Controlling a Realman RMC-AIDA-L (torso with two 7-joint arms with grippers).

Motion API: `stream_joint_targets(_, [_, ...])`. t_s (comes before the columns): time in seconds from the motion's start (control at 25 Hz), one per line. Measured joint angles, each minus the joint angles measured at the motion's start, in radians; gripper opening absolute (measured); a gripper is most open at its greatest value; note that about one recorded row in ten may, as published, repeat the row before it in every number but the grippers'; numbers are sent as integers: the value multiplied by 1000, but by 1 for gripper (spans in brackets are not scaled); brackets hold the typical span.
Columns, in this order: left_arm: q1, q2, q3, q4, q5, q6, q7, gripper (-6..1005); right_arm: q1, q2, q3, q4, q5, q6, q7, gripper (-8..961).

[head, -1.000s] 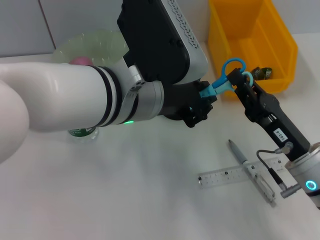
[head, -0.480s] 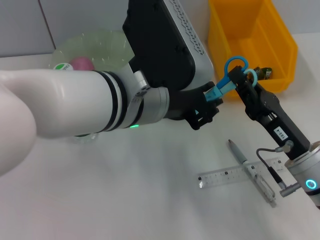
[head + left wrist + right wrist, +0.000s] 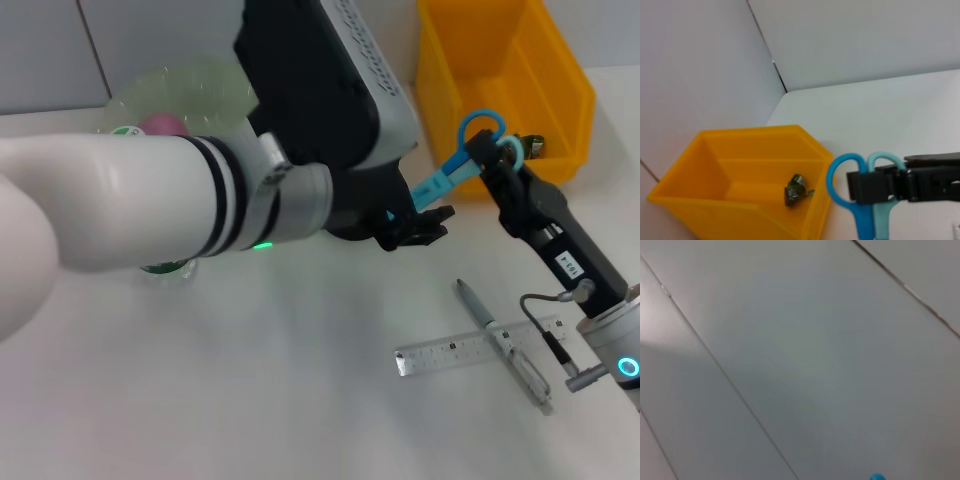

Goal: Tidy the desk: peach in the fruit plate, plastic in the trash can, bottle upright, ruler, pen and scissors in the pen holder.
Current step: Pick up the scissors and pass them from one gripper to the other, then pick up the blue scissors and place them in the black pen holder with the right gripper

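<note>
**Head view: scissors held by the right claw only, handover in progress**

Head view, clock directions on that frame. Right claw (image 3: 490,150) is clamped on the scissors (image 3: 455,165) at the handle loops; the left wrist view confirms black fingers (image 3: 875,186) pinching across both blue loops (image 3: 860,200). Left claw (image 3: 420,215) sits at the blade end, at about 7 o'clock from the right claw. Its fingers are open, not shut on the blades.

Key relation: the scissors' long axis runs from 1 o'clock (handles, up near the yellow bin (image 3: 560,90)) down to 7 o'clock (blades, at the left claw). They hang above the surface (image 3: 300,400), not resting on it. Only the right claw has hold, so it decides the next carry. My read: transfer from left to right.

No pen holder visible in any view, probably hidden behind the left arm. Pen (image 3: 505,340) and ruler (image 3: 450,355) lie crossed on the surface at 5 o'clock, nearer the right arm. Peach (image 3: 160,125) looks to be in the green plate (image 3: 200,85) at 10 o'clock.

Risk: scissors pivot if the handle grip is loose at release.
</note>
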Motion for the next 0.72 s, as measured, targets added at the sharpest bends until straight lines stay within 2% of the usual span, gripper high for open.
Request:
stream_joint_targets(0.24, [77, 6, -48, 69, -54, -27, 41, 734, -16, -5, 50, -24, 1, -3, 0, 88])
stream_joint_targets(0.36, [164, 8, -108, 114, -230, -33, 221, 771, -12, -5, 69, -55, 1, -3, 0, 87])
stream_joint_targets(0.44, [179, 8, -121, 117, -273, -28, 258, 789, -2, -6, 77, -86, 1, 0, 0, 87])
stream_joint_targets(0.48, [218, 10, -157, 114, -401, -5, 377, 798, 6, -6, 78, -104, 1, 3, 1, 87])
stream_joint_targets(0.52, [241, 10, -178, 102, -482, 15, 458, 797, 15, -6, 78, -120, 1, 5, 0, 87])
stream_joint_targets(0.64, [266, 10, -198, 85, -561, 38, 543, 793, 53, -6, 76, -170, 1, 29, 0, 88])
stream_joint_targets(0.68, [302, 10, -227, 21, -688, 94, 697, 792, 86, -6, 71, -199, 0, 55, -1, 88])
stream_joint_targets(0.72, [302, 10, -227, 21, -688, 94, 697, 792, 86, -6, 71, -199, 0, 55, -1, 88])
